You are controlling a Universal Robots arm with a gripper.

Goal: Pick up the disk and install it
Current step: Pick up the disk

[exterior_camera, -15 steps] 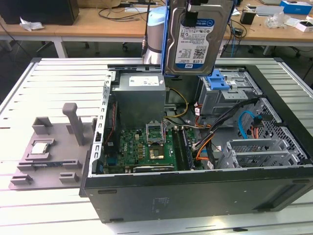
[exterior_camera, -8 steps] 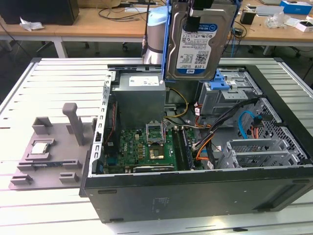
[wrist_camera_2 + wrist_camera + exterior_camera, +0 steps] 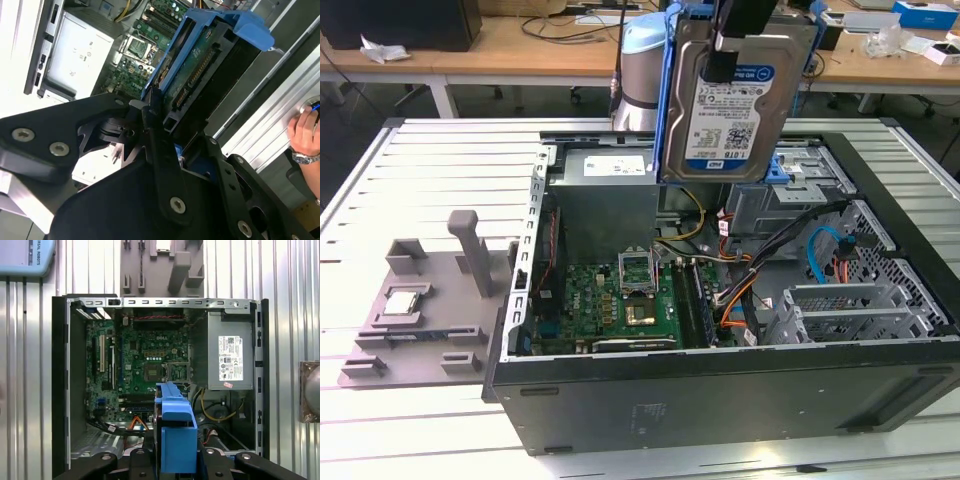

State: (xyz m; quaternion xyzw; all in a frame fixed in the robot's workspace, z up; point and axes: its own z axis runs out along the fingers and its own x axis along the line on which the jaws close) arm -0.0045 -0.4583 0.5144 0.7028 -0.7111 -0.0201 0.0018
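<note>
Black linkage of my gripper [image 3: 150,112] sits closest in both wrist views. Jaws are closed on the disk [image 3: 728,100], clamped at its upper end. The disk hangs upright below them, clear of everything. Its label side faces the exterior view, and the blue bracket [image 3: 176,432] frames its edges.

Beneath the jaws, well apart, an open computer case [image 3: 720,400] lies on its side on the slatted metal table [image 3: 380,180]. Inside the case:
- green motherboard [image 3: 145,360]
- grey power supply [image 3: 230,357], just beside the board
- grey drive cage [image 3: 840,310], at the case's other end, among orange and blue cables

Outside the case, a grey fixture [image 3: 450,330] carries a small square chip [image 3: 405,300]. Far out from the jaws, the second wrist view shows a person's hand [image 3: 305,132], wearing a wristwatch, at the table edge.
</note>
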